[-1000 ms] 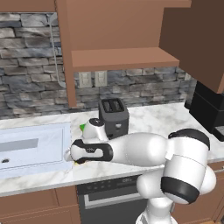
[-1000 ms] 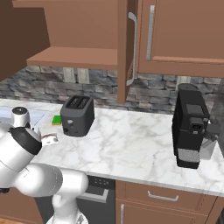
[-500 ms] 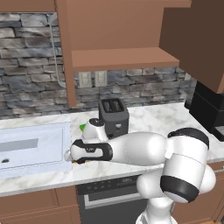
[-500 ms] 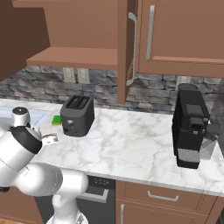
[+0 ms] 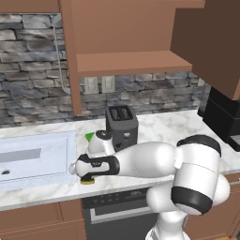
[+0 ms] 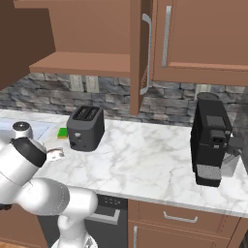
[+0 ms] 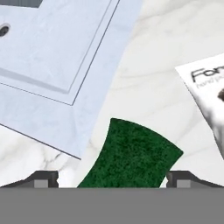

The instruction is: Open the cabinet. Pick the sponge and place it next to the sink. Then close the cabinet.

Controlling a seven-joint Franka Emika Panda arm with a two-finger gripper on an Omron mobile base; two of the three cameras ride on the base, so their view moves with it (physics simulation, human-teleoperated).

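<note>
While your gripper (image 7: 112, 178) stands wide | dark green sponge (image 7: 131, 155) lies flat on counter (image 7: 162, 65) | just right of sink (image 7: 52, 48)

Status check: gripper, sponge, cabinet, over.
Gripper open, low over the counter beside the sink. Sponge lies on the counter at the sink's edge, between the fingertips. Cabinet doors open. Toaster stands close behind.
</note>
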